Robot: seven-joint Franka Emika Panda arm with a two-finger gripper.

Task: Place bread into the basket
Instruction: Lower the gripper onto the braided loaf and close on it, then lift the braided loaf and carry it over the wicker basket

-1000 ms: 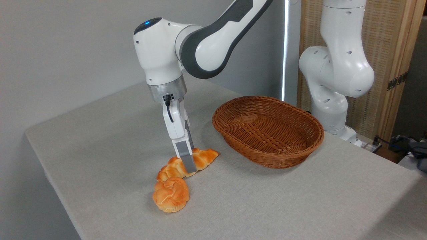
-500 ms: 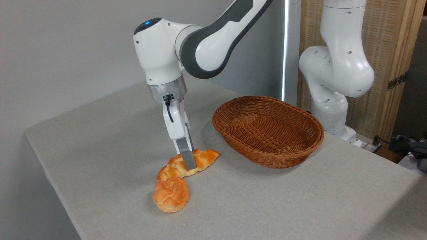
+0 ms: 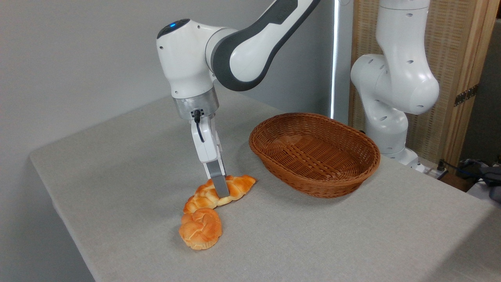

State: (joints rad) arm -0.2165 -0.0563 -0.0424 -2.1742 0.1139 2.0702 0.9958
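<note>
Bread, elongated braided golden-orange loaf, left of oval brown wicker basket, on grey counter. Nearer: round knotted orange bun, touching loaf's end. End effector clenched on loaf's middle; no higher than a second ago, loaf still lying flat. Carry to basket follows.

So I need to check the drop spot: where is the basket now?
The basket sits on the table, right of centre in the camera view, just right of the braided bread the claw is on, in front of the robot's base.
</note>
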